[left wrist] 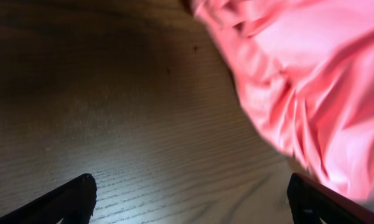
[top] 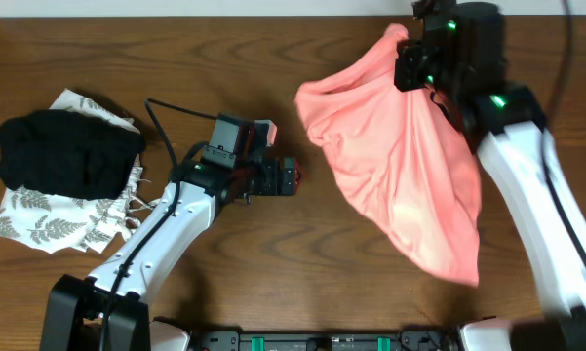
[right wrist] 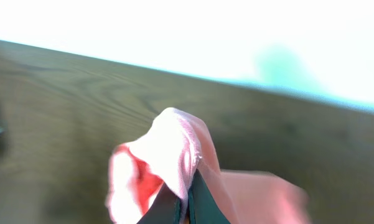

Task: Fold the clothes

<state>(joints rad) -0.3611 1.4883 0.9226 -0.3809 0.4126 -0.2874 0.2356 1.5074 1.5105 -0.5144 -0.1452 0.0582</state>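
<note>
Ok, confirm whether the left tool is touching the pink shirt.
No, the left tool stands open, clear of the pink shirt.

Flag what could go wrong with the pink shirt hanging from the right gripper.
The right gripper pinches only a small bunch of the salmon-pink thin-fabric T-shirt, so it might slip free. It hangs crumpled, so it would likely land wrinkled. The open left gripper beside it could snag the fabric.

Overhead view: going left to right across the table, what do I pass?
The black garment → left fingers, open → pink T-shirt.
</note>
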